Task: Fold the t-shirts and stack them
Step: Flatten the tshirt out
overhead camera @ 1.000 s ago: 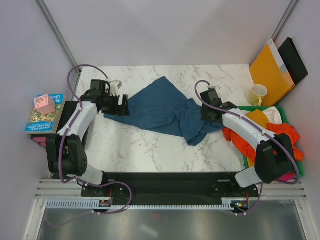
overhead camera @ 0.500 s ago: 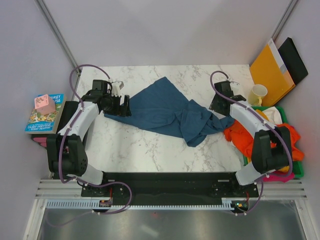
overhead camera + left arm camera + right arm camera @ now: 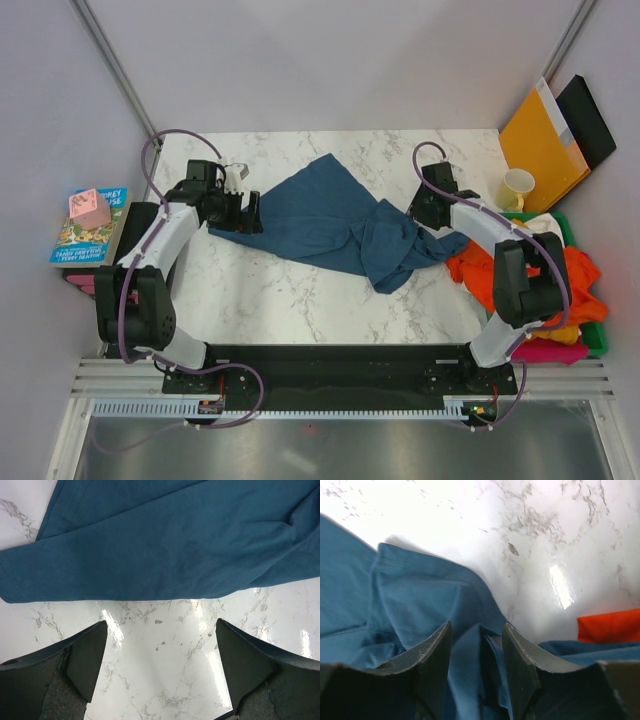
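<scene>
A dark teal-blue t-shirt point(image 3: 320, 222) lies crumpled across the middle of the marble table, bunched at its right end. My left gripper point(image 3: 248, 212) is open at the shirt's left edge; in the left wrist view point(image 3: 160, 650) its jaws stand wide over bare marble, with the shirt's hem point(image 3: 165, 545) just ahead. My right gripper point(image 3: 413, 213) is at the shirt's right bunch; in the right wrist view point(image 3: 476, 627) its jaws are apart with a raised fold of the teal cloth point(image 3: 470, 655) between them. Orange t-shirts point(image 3: 560, 270) and a pink one point(image 3: 545, 350) lie heaped in a green bin point(image 3: 560, 218).
A yellow mug point(image 3: 516, 188), an orange envelope point(image 3: 540, 135) and a black folder point(image 3: 590, 115) stand at the back right. Books point(image 3: 88, 235) with a pink block point(image 3: 88, 208) sit left of the table. A strip of orange cloth point(image 3: 610, 625) shows near the right gripper.
My right gripper left the shirt's right bunch, swung back and right, then returned to the bunch's upper edge. The shirt's right tail now stretches toward the bin. The left arm barely moved.
</scene>
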You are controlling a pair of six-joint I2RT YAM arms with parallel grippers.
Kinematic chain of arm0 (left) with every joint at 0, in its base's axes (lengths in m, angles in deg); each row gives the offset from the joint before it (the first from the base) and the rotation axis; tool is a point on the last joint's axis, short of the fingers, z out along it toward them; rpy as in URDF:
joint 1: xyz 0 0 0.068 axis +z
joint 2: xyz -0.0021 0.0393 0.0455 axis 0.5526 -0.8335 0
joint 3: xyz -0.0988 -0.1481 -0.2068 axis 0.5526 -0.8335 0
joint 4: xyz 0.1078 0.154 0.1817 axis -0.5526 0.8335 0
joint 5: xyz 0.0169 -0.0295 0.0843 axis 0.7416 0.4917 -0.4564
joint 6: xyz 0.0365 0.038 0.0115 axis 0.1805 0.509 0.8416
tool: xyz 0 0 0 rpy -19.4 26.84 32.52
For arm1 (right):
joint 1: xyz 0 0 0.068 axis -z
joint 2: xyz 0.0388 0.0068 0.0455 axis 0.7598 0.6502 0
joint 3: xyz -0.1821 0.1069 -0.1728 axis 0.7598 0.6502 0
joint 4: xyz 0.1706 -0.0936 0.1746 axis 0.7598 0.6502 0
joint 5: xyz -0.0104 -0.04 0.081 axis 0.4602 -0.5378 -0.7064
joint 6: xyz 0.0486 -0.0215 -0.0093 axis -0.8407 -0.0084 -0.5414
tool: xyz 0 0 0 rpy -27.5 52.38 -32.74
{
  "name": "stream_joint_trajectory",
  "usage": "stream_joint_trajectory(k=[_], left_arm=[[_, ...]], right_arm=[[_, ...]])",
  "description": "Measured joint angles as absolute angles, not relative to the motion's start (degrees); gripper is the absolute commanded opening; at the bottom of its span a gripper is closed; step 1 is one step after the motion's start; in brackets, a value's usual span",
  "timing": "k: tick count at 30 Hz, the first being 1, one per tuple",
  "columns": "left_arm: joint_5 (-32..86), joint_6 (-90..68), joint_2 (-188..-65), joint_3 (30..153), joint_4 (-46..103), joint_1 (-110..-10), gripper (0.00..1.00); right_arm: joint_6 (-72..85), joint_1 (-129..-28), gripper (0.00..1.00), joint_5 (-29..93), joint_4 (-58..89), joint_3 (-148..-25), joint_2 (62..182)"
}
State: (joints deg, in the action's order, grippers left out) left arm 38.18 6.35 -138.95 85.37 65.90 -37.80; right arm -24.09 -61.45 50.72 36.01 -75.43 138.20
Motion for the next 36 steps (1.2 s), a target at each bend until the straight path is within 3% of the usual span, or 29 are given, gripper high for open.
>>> stream_joint_trajectory(k=[17,20,23,24,29,31,36], left_arm=[[30.77,6.37,-155.08,88.27,62.58,-37.4,0.96],[29.9,6.35,-157.15,90.88,61.66,-36.99,0.92],[29.26,6.35,-158.27,92.78,60.99,-36.68,0.8],[29.18,6.35,-158.6,93.21,60.68,-36.62,0.67],[28.17,6.37,-160.98,94.35,60.22,-36.57,0.36],[28.04,6.48,-161.66,94.35,60.4,-36.57,0.05],[27.93,6.92,-161.81,94.29,60.4,-36.57,0.02]], right_arm=[[-19.32,-71.73,0.55,54.37,37.34,-81.27,128.02],[-18.97,-72.1,0.54,55.22,38.15,-80.79,127.45],[-18.69,-72.12,0.54,55.98,39.0,-79.7,126.92],[-18.62,-72.14,0.55,56.31,39.22,-79.19,126.75],[-18.47,-72.18,0.55,57.21,40.27,-77.53,126.29],[-18.47,-72.21,0.55,57.34,40.29,-77.18,126.22],[-18.49,-72.23,0.54,57.3,40.29,-75.85,125.85]])
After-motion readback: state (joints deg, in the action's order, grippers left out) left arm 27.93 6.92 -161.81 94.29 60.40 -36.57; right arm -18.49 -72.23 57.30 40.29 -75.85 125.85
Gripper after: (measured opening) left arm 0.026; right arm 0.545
